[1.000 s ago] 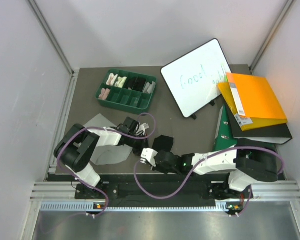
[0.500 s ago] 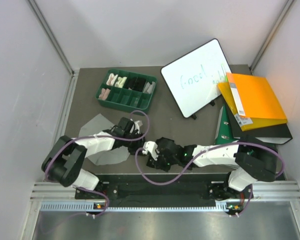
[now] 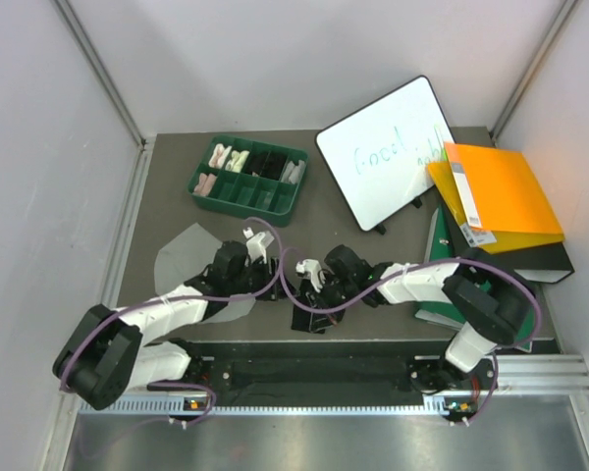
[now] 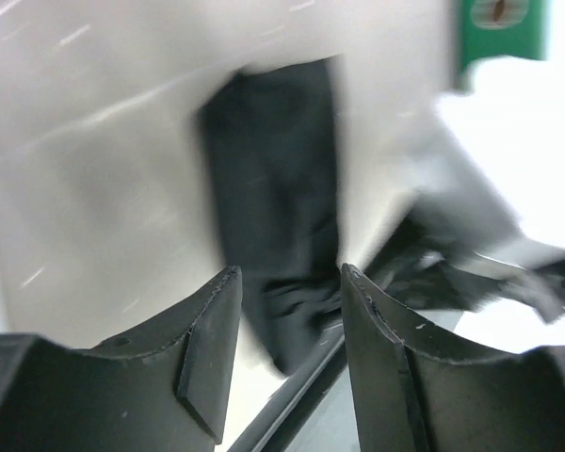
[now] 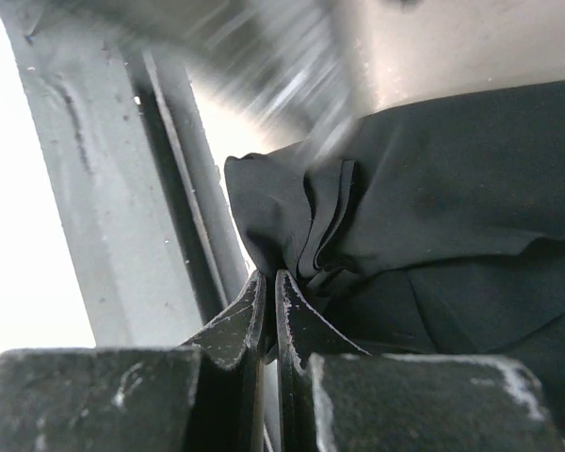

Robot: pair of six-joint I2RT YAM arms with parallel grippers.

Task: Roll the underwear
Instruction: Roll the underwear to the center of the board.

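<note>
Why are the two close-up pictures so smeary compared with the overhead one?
Left wrist view: motion blur smears the black underwear, only the near fingers are sharp. Right wrist view: streaks across the top, blown-out white at left, underwear crisp. Top view: evenly lit, sharp.

Left tool (image 4: pixel 289 278): was shut, jaws now apart with nothing between them. Left arm has dropped and stretched out, its elbow swung to the lower left of the top view, uncovering more of the grey underwear (image 3: pixel 182 257).

Right tool (image 5: pixel 266 282): slightly open before, now pinched on a fold of the black underwear (image 3: pixel 309 319). That garment has barely moved.
</note>
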